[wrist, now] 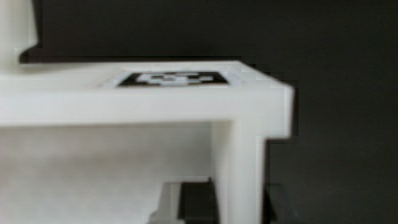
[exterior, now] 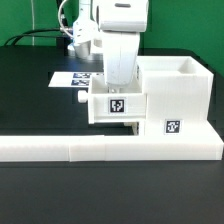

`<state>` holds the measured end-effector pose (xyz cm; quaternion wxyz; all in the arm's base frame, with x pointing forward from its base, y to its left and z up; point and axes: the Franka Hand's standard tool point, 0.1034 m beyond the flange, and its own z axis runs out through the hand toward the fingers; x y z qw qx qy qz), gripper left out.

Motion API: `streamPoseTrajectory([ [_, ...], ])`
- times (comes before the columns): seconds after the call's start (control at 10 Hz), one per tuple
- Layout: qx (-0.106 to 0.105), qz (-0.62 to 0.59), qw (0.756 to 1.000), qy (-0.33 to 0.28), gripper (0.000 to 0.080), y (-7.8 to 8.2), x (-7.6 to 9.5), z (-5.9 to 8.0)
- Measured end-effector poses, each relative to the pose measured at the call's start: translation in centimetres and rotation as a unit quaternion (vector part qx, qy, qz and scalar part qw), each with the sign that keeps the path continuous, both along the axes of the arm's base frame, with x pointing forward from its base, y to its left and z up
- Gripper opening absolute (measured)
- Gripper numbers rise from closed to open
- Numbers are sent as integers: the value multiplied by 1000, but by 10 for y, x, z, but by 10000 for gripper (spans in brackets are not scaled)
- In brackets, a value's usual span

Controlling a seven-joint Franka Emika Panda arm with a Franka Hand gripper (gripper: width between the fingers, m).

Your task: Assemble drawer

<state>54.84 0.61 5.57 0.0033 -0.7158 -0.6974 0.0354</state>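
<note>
The white drawer housing (exterior: 176, 92) stands at the exterior view's right, against the long border bar. It bears a tag low on its front. A smaller white tray (exterior: 117, 106) with a tag on its face sits against the housing's left side. My gripper (exterior: 114, 86) reaches down with its fingers astride a wall of this tray, and the tray and the arm's body hide the fingertips. The wrist view shows a white drawer part (wrist: 107, 105) close up, with a tag (wrist: 178, 78) on its upper face. The fingers show at the bottom edge there, on either side of the white wall. A second tray is not in view.
The long low white L-shaped border bar (exterior: 100, 149) runs along the front of the black table. The marker board (exterior: 72, 78) lies flat behind the tray at the exterior view's left. A green backdrop lies beyond.
</note>
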Motion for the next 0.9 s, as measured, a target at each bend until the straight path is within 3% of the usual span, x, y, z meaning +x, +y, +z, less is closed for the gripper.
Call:
streamPoseTrajectory([
  [0.7, -3, 30, 1000, -1, 39, 5, 0, 0],
  [0.9, -1, 6, 1000, -11, 39, 13, 3, 0],
])
